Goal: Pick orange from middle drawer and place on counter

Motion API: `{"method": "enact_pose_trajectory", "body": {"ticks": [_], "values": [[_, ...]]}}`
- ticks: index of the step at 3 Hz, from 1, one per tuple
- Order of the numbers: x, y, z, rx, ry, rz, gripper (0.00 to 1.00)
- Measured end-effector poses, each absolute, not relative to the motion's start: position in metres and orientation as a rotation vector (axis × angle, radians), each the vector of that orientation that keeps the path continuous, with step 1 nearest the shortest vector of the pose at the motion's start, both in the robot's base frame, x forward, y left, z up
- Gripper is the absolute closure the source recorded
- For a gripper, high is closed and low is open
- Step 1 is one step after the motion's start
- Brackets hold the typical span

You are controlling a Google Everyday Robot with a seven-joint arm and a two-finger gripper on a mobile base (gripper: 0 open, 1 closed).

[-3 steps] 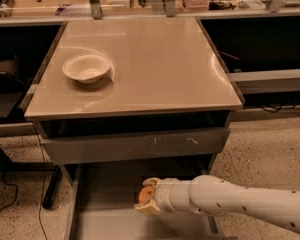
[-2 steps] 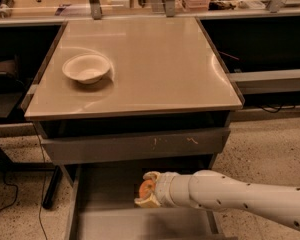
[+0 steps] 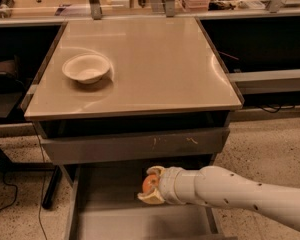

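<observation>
Gripper [image 3: 149, 185] sits low in the view, inside the open drawer [image 3: 110, 209], reaching in from the right on a white arm [image 3: 230, 194]. Its 2 pale fingers [image 3: 156, 171] are closed around the orange [image 3: 150, 183]. 1 finger curves over the top and the other sits under it, so the fruit is pinched between them. Only the left face of the orange shows; fingers and wrist hide the rest. The orange is over the drawer's grey floor, toward the back right part. Hard to say from this angle whether it touches the floor or is just off it; it looks slightly raised.

Directly above the gripper is a closed grey drawer front [image 3: 135, 145] with pale scratch marks. Above that is the beige counter [image 3: 155, 59] with a dark rim. Up and left of the gripper, well apart, 1 white bowl [image 3: 86, 67] stands upright on the counter's left half. The drawer's thin side wall runs down the left, well apart from the gripper. Speckled floor [image 3: 270, 144] lies up and right of the gripper, beyond the arm. Far above, behind the counter, is a wooden bench [image 3: 65, 4] with clutter, items too small to name.
</observation>
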State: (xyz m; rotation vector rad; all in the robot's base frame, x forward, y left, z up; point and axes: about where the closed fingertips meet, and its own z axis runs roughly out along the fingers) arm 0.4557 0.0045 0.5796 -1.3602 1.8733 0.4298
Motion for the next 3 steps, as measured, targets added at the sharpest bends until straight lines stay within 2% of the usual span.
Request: {"method": "enact_pose_trajectory", "body": {"ticks": [2, 3], "values": [[0.459, -0.031, 0.691, -1.270, 1.877, 0.292, 1.00], [0.458, -0.032, 0.699, -1.280, 1.870, 0.271, 1.00]]}}
